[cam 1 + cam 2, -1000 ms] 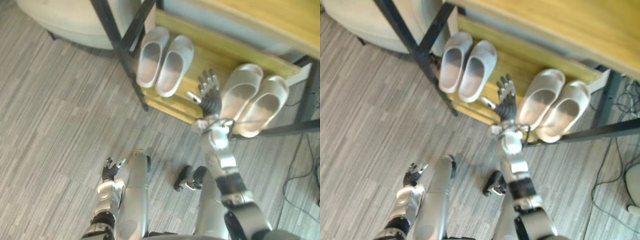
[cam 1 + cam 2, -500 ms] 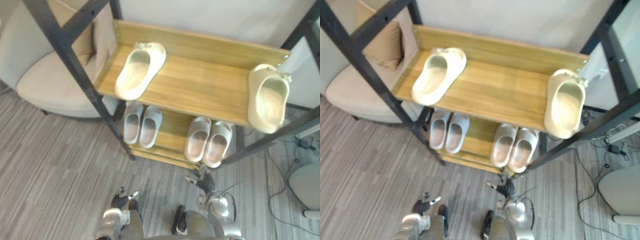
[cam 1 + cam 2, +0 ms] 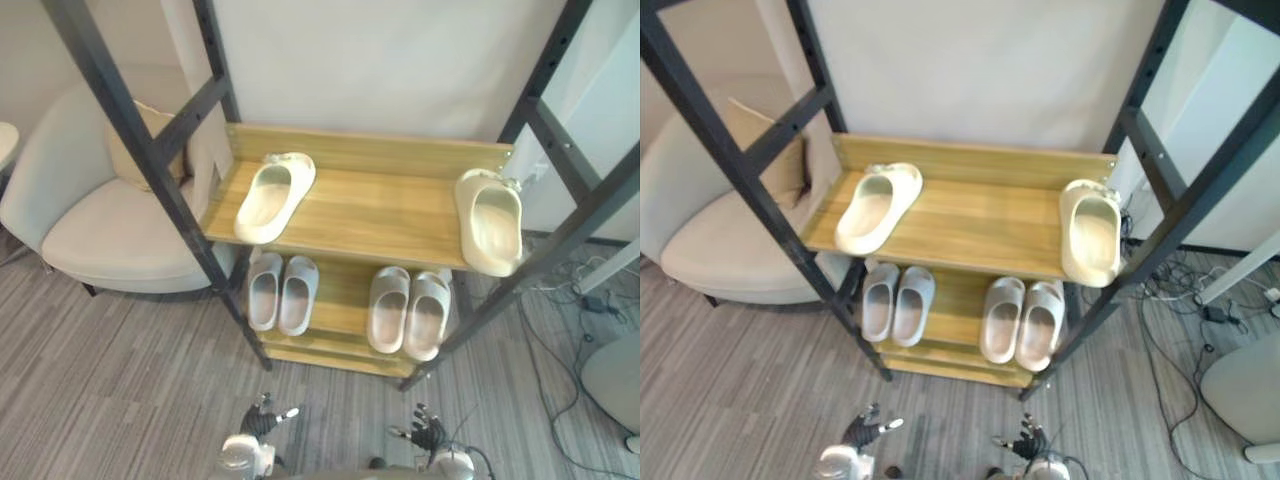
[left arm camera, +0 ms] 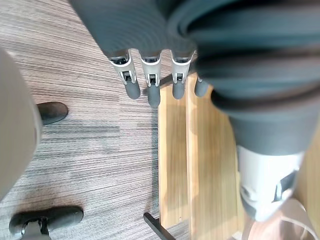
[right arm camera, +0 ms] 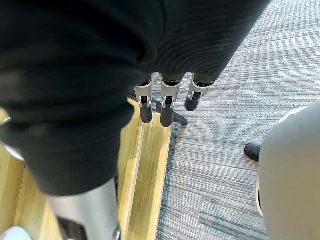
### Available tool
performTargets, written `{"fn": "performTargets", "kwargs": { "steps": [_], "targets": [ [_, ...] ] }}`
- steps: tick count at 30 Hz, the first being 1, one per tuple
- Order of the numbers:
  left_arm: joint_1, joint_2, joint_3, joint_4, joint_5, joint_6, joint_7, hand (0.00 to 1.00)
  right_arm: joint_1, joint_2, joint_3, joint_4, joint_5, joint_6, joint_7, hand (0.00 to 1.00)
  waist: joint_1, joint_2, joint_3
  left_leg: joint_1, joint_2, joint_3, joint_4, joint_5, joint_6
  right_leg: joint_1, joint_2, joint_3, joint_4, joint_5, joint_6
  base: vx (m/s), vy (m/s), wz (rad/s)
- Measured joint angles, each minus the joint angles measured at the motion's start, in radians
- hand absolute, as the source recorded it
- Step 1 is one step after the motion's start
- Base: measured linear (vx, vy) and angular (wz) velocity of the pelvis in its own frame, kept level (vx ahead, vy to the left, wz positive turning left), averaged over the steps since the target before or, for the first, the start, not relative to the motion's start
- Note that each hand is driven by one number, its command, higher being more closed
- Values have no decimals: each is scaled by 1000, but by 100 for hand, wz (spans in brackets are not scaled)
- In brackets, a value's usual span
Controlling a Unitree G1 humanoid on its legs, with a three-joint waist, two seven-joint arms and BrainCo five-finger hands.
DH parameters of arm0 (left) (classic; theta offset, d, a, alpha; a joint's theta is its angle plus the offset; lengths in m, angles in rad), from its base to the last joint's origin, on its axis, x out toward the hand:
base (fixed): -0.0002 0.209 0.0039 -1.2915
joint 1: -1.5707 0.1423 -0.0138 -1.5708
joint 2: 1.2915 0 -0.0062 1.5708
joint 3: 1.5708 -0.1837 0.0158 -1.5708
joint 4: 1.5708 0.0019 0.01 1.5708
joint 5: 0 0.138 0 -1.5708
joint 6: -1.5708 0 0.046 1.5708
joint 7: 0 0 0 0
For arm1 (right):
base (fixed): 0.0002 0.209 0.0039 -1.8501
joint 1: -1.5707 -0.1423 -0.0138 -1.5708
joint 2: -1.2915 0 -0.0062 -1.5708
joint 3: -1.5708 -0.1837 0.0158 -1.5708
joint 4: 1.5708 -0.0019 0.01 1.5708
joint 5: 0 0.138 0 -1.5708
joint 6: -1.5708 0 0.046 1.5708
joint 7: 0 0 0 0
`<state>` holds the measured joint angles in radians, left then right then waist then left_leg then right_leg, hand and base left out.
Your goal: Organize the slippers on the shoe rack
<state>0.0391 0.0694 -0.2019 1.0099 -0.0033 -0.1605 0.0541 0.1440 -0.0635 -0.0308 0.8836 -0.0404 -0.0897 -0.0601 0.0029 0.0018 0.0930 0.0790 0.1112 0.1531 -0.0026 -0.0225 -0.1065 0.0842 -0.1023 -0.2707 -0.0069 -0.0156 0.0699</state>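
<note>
The shoe rack [image 3: 352, 205] has a black metal frame and wooden shelves. On its upper shelf lie two cream slippers far apart: one at the left [image 3: 273, 196], angled, and one at the right edge [image 3: 492, 220]. On the lower shelf stand two pale grey pairs, a left pair [image 3: 281, 292] and a right pair [image 3: 410, 310], toes inward. My left hand [image 3: 262, 418] and right hand [image 3: 428, 433] hang low in front of the rack, both open and holding nothing. Straight fingers [image 4: 152, 82] show in the left wrist view, and straight fingers [image 5: 167, 100] in the right wrist view.
A beige armchair [image 3: 90, 215] with a cushion stands left of the rack. Cables [image 3: 575, 300] lie on the grey striped carpet to the right, by a white rounded object [image 3: 612, 372]. A white wall closes the back.
The camera has swung upward, bringing the upper shelf and wall into view. My right hand has drawn back from beside the right lower pair to low in front of the rack.
</note>
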Motion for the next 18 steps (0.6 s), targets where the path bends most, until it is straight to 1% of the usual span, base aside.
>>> {"fn": "performTargets", "kwargs": {
  "steps": [2,3,5,6,9,10,11,12,14,15,18],
  "targets": [
    [2,5,-67,-16,8,0,-1,0,1,2,1,0,0,0,0,0,0,-1,-2,12,0,3,-14,4,1,16,6,5,-32,16,3,-93,-1,-8],
    [2,6,-77,-20,10,0,-1,0,1,2,1,0,0,0,0,0,-1,-1,-2,14,-1,3,-16,5,1,18,6,5,-36,18,3,-84,-2,-4],
    [5,6,-194,-92,16,1,-5,0,3,3,4,0,0,0,0,0,0,-3,-6,15,-1,-1,-30,3,-1,23,6,6,-54,31,1,-77,-4,1],
    [5,6,-207,-104,16,0,-8,0,4,3,4,0,0,0,0,0,0,-3,-7,15,-2,-2,-32,4,-1,23,6,6,-55,32,0,-52,-3,-3],
    [6,6,-372,-311,-2,-1,-44,0,8,7,2,0,1,0,-1,0,0,-5,-16,19,-7,-12,-36,4,-1,33,7,4,-65,35,2,5,0,2],
    [6,6,-373,-312,-2,-1,-45,0,8,7,1,0,1,0,-1,0,0,-5,-16,19,-7,-12,-36,4,-1,33,7,4,-65,35,2,44,7,8],
    [7,3,-418,-381,-18,-7,-65,0,11,8,0,0,1,0,-1,0,0,-5,-19,30,-13,-22,-49,5,0,46,9,3,-68,35,2,69,7,7],
    [4,-2,-458,-429,-39,-9,-86,0,17,9,-1,0,1,0,-1,0,-1,-2,-34,30,-14,-27,-53,7,2,46,10,-1,-70,34,4,69,7,8],
    [-2,-6,-500,-481,-45,-10,-104,0,22,9,-4,0,1,0,-1,0,-1,-1,-46,34,-14,-28,-59,19,6,44,11,-3,-69,36,5,116,7,5],
    [-15,-6,-534,-521,-72,-11,-116,0,22,9,-4,0,1,0,-1,0,-1,2,-48,39,-14,-29,-64,19,6,47,12,-4,-69,35,3,142,10,3],
    [-58,-6,-576,-600,-119,-18,-130,0,22,9,-3,-1,1,0,-2,0,-4,1,-49,46,-15,-29,-69,19,6,56,12,-5,-69,29,3,72,5,0]
  ]
}}
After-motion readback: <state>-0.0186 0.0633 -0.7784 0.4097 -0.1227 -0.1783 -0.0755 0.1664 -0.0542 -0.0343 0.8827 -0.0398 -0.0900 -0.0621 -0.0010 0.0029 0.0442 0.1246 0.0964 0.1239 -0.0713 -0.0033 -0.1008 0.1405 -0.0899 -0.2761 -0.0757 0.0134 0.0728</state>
